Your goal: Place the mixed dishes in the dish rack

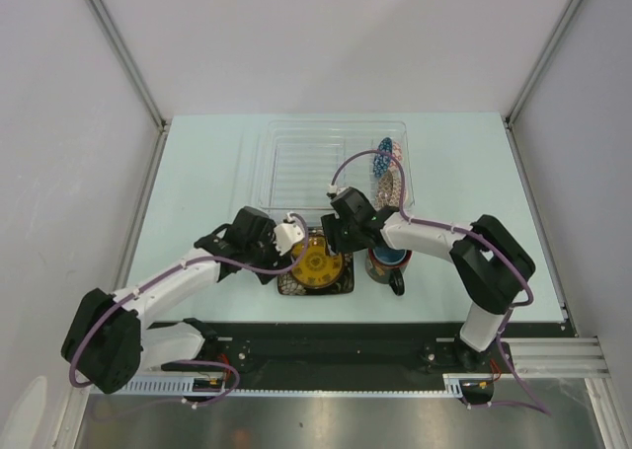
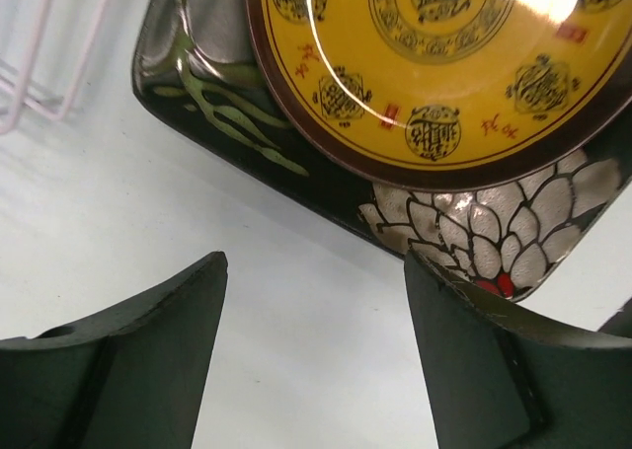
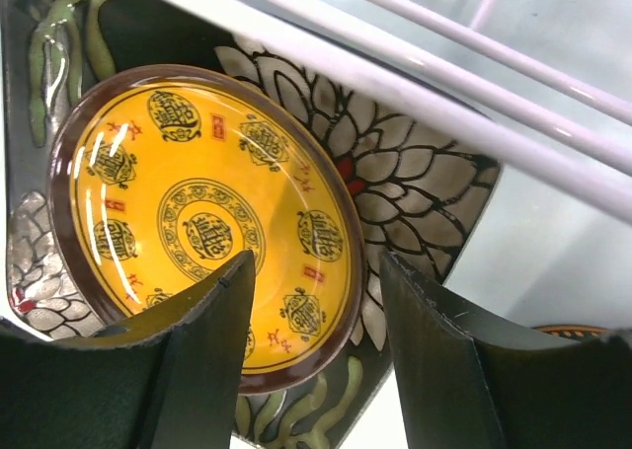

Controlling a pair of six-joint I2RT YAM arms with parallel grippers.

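My left gripper (image 2: 316, 271) and right gripper (image 3: 316, 271) are open and empty, and a bad pinch could slide the yellow plate (image 3: 197, 212) off the dark plate (image 3: 415, 192).

No brand, label or number can be read. On the small yellow plate (image 3: 202, 217), round medallions (image 3: 321, 234) of seal-style characters are printed at its centre and around its rim, with small red marks (image 3: 314, 273) set between them; none can be deciphered.

Top looks down; wrists, seemingly close, share yellow plate (image 2: 444, 64) (image 3: 197, 212).
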